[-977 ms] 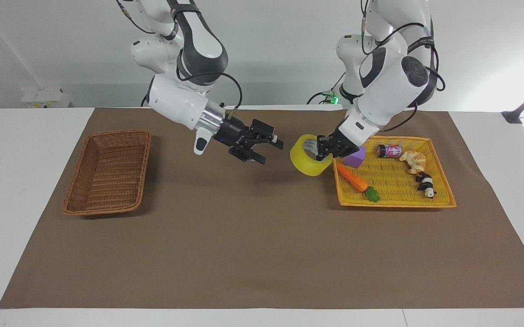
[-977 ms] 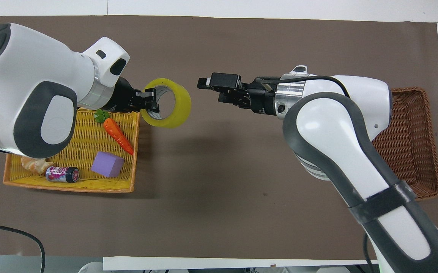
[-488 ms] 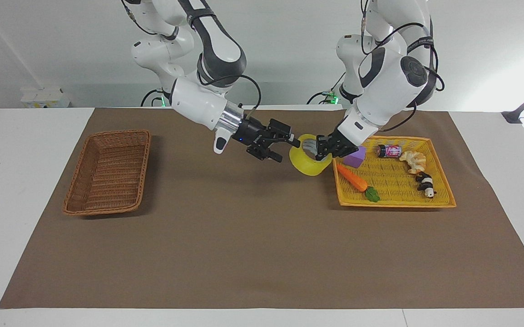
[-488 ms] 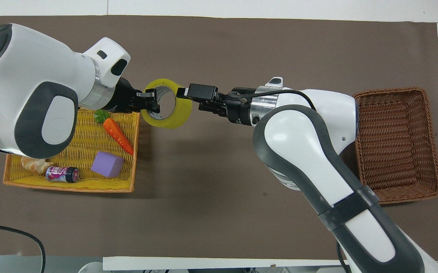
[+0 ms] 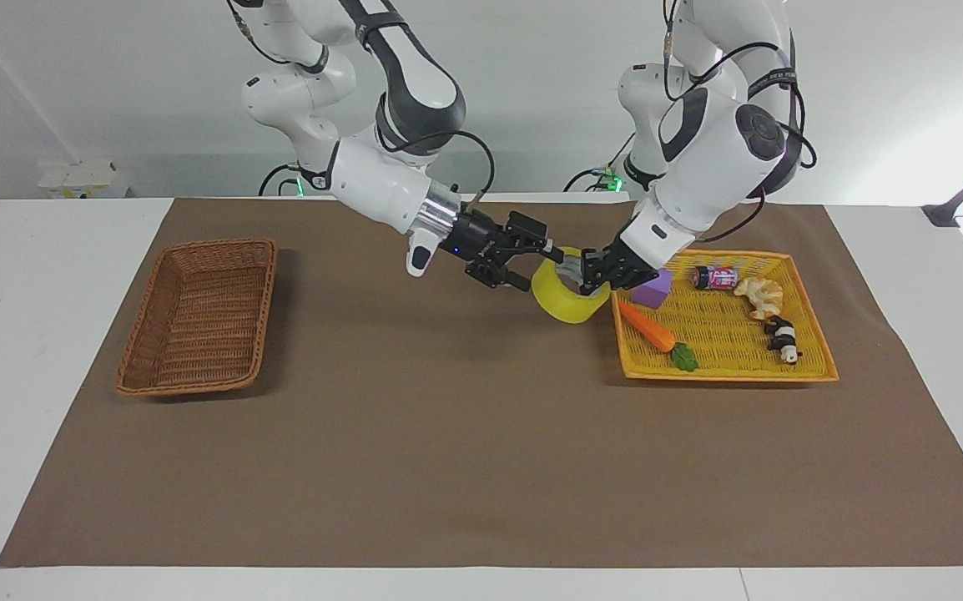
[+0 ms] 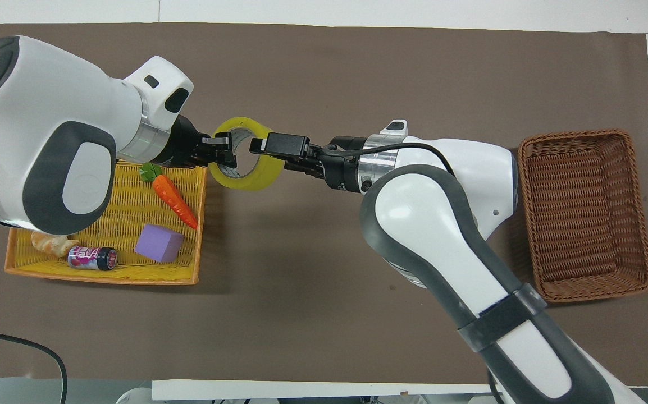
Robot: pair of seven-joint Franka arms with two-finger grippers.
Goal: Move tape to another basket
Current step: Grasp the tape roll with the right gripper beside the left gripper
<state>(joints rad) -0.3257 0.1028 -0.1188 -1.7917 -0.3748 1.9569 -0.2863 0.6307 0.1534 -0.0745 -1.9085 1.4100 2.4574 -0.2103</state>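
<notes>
The yellow tape roll [image 5: 563,302] hangs in the air over the brown mat, just beside the yellow tray basket [image 5: 723,372]. My left gripper [image 5: 592,280] is shut on its wall, one finger inside the core; it also shows in the overhead view [image 6: 224,155]. My right gripper [image 5: 533,265] is open, its fingers straddling the roll's wall on the side away from the left gripper. In the overhead view the right gripper [image 6: 261,148] overlaps the tape [image 6: 256,178]. The dark brown wicker basket [image 5: 198,313] lies empty at the right arm's end of the table [image 6: 585,216].
The yellow tray basket [image 6: 105,278] holds a carrot [image 5: 648,327], a purple block [image 5: 655,289], a small can [image 5: 715,277], a pale pastry-like toy [image 5: 761,294] and a panda figure [image 5: 782,338]. A brown mat [image 5: 448,451] covers the table.
My right arm has swung from over the mat's middle toward the tape, and its open fingers now reach the roll. My left gripper and the tape have hardly moved.
</notes>
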